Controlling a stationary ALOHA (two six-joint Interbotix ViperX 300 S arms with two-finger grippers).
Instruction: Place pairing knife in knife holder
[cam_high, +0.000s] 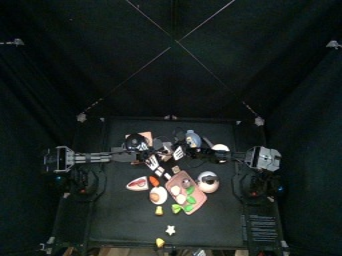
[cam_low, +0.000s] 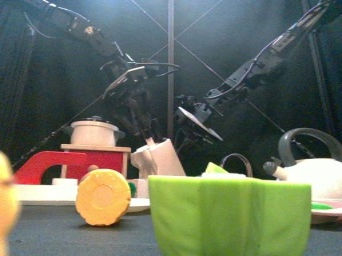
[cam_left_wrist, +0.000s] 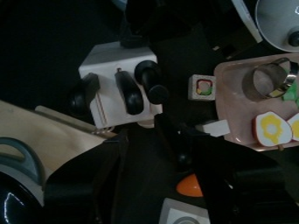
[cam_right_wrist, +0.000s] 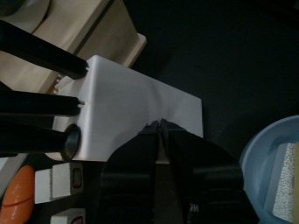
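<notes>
The knife holder (cam_low: 162, 157) is a small slanted block with a pale grey top face (cam_left_wrist: 117, 66), standing mid-table behind the toys. Three black knife handles (cam_left_wrist: 128, 92) stick out of it; I cannot tell which one is the pairing knife. My left gripper (cam_low: 138, 120) hangs just above the block, jaws open with nothing between them. The right gripper (cam_low: 198, 122) comes in from the right. In the right wrist view a corner of the knife holder (cam_right_wrist: 128, 96) sits between the jaws of that gripper (cam_right_wrist: 163, 144), which are shut on it.
A pink tray (cam_left_wrist: 233, 131) of toy food lies beside the block, and a tan board (cam_left_wrist: 47, 131) on its other side. At the table's front stand a green toy vegetable, a yellow toy round (cam_low: 104, 197) and a white kettle (cam_low: 314, 170).
</notes>
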